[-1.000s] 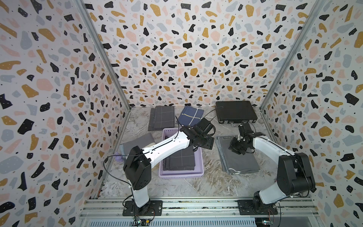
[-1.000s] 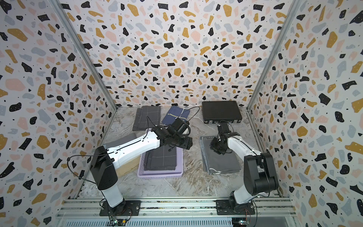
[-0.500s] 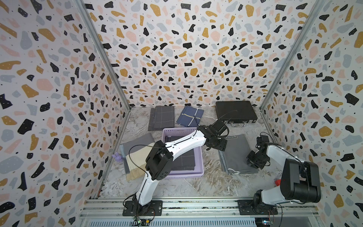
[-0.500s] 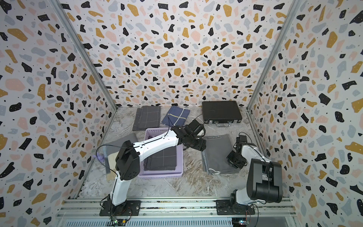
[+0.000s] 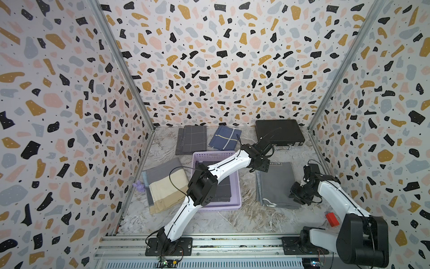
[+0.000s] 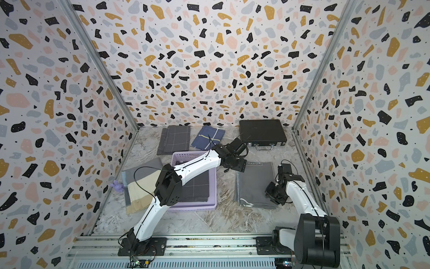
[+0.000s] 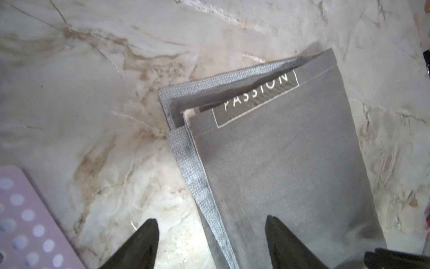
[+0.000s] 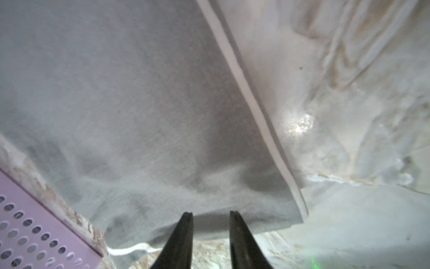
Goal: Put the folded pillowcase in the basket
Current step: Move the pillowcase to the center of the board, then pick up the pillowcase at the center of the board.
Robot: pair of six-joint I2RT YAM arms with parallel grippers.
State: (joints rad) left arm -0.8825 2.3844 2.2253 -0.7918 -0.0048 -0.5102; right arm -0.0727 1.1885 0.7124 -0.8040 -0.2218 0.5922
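Folded grey fabric pillowcase with a "PASSION" label (image 5: 277, 184), flat on the marble-patterned tabletop (image 5: 232, 221), just right of the shallow rectangular lavender perforated plastic basket (image 5: 218, 208) and outside it. In the basket, a dark checked folded cloth (image 5: 224, 189), partly under the reaching white left arm (image 5: 223, 166).

Left gripper (image 7: 210, 233) over the pillowcase's far-left corner, jaws spread wide. One finger (image 7: 144, 240) above bare marble, the other above grey fabric, the cloth's left edge between them. Contact with the cloth: impossible to tell.

Right gripper (image 8: 210, 221) low at the pillowcase's right edge, toward the near corner, jaws parted by a narrow gap, tips at the fabric's rim.

Far right, a black hard case with a handle (image 5: 279, 134). To its left along the far wall, a navy folded cloth (image 5: 224, 138) and a grey checked folded cloth (image 5: 192, 139). Left of the basket, a grey-and-beige striped folded cloth (image 5: 165, 186).
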